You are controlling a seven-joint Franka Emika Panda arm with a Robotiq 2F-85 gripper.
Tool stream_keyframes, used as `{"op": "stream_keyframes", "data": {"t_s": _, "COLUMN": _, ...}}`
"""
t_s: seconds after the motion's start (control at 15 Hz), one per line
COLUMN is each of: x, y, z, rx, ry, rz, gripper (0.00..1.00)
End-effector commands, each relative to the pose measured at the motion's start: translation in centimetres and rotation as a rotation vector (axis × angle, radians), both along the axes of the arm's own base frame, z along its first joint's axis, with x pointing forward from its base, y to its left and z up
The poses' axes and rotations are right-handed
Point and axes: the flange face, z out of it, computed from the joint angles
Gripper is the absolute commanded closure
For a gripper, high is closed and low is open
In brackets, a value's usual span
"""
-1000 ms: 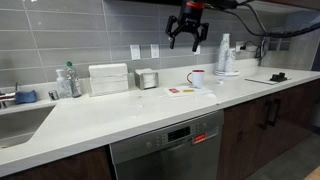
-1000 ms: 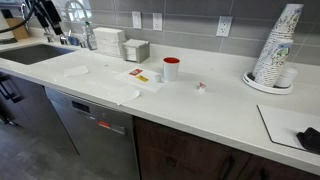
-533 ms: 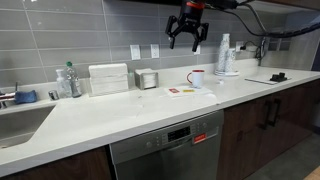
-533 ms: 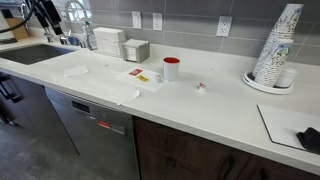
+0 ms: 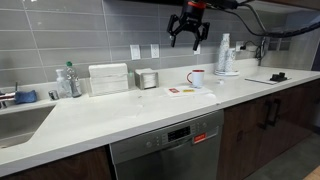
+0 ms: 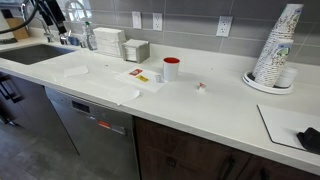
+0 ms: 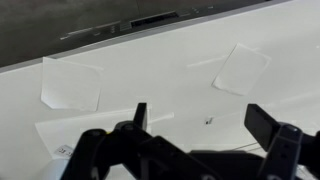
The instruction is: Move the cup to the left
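While I hang high over the counter (image 5: 120, 110), my gripper (image 5: 186, 40) gapes wide, holding nothing, well above the cup (image 5: 197, 78).

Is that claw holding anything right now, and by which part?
Nothing is held. The claw hangs open high above the counter, jaws apart with nothing between them. The red-rimmed cup stands on the counter, well apart from it.

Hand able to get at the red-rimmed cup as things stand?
Probably yes. The hand hangs open high above the counter, and the red-rimmed cup stands upright below it with nothing over it. The stack of paper cups stands well off to one side.
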Motion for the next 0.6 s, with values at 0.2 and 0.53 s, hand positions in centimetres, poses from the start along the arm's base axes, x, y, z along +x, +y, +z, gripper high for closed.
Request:
{"op": "stream_keyframes", "data": {"t_s": 0.2, "x": 5.1, "y": -9.7, "z": -1.9, "rx": 0.108, "ry": 0.064, "rz": -0.284, "gripper": 0.00}}
{"op": "stream_keyframes", "data": {"t_s": 0.53, "x": 8.9, "y": -15.4, "z": -4.3, "rx": 0.133, "ry": 0.111, "rz": -0.536, "gripper": 0.00}}
